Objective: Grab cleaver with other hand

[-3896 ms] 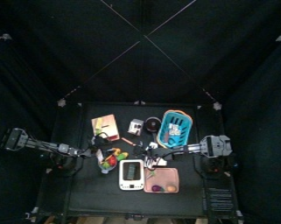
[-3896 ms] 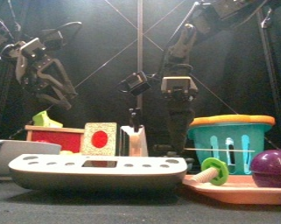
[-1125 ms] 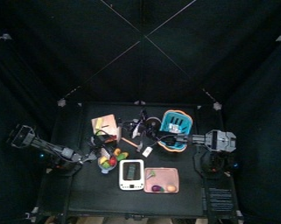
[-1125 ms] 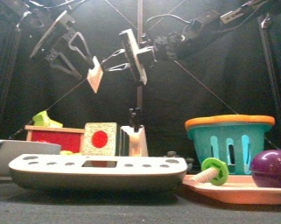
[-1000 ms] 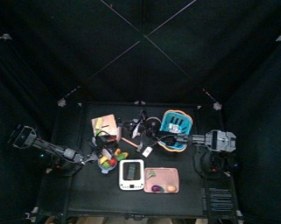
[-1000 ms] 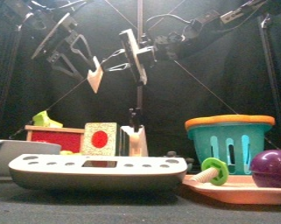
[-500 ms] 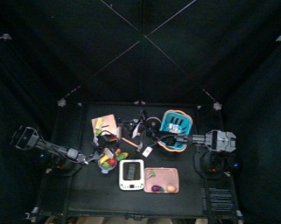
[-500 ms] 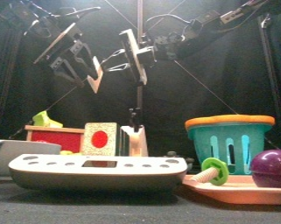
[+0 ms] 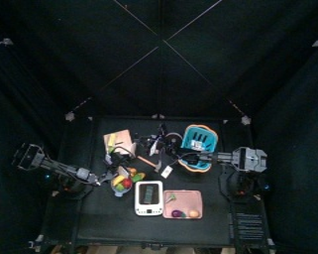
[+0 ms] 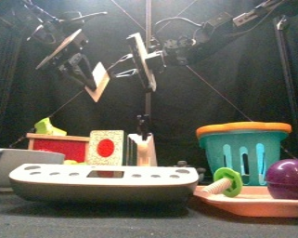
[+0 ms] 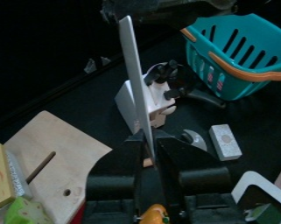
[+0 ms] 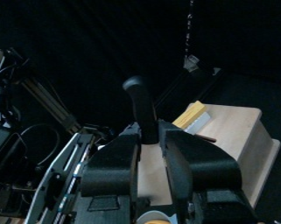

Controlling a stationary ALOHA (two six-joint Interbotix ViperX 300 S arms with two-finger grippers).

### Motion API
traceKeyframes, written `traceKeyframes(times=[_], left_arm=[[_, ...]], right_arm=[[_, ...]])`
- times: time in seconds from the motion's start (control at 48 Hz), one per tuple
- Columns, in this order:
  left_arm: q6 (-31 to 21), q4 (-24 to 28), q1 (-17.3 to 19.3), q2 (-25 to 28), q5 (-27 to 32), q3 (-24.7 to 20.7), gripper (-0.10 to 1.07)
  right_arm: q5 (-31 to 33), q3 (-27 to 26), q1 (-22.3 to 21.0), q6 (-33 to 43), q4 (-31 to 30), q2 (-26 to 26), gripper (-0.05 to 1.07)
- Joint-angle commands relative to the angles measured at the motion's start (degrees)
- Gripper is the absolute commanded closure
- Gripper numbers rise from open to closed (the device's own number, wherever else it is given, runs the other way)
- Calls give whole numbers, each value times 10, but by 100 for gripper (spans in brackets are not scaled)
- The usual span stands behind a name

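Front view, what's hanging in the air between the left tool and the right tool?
The cleaver: the right tool grips its black handle, and its pale blade slants across to the left tool. The front view shows it.

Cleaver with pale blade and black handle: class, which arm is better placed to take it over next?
Left. Its pincer already straddles the cleaver's blade edge in midair; the right pincer holds the handle.

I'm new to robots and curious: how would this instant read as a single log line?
stage: handover in the air | left gripper: shut on cleaver blade | right gripper: on the handle | table: basket, board
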Motion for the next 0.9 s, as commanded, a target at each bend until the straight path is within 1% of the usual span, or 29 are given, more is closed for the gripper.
traceKeyframes(times=[0.0, 0.146, 0.271, 0.438, 0.688, 0.792, 0.875], left_arm=[[1, 2, 2, -6, 1, -1, 56], [2, 2, 2, -19, -1, 11, 56], [1, 0, 2, -40, -3, 22, 56], [1, -4, 2, -59, -4, 33, 56], [2, -4, 2, -62, -18, 43, 56], [3, -4, -1, -62, -41, 48, 56], [4, -4, -3, -72, -85, 52, 56]], right_arm=[[7, -1, 0, 0, -17, -18, 37], [25, 11, 3, 4, -34, -26, 21], [30, 24, 5, 1, -44, -39, 13], [30, 33, 10, 3, -61, -50, 13], [30, 33, 24, 4, -96, -59, 13], [33, 49, 33, 3, -112, -72, 13], [37, 70, 41, 3, -127, -89, 13]])
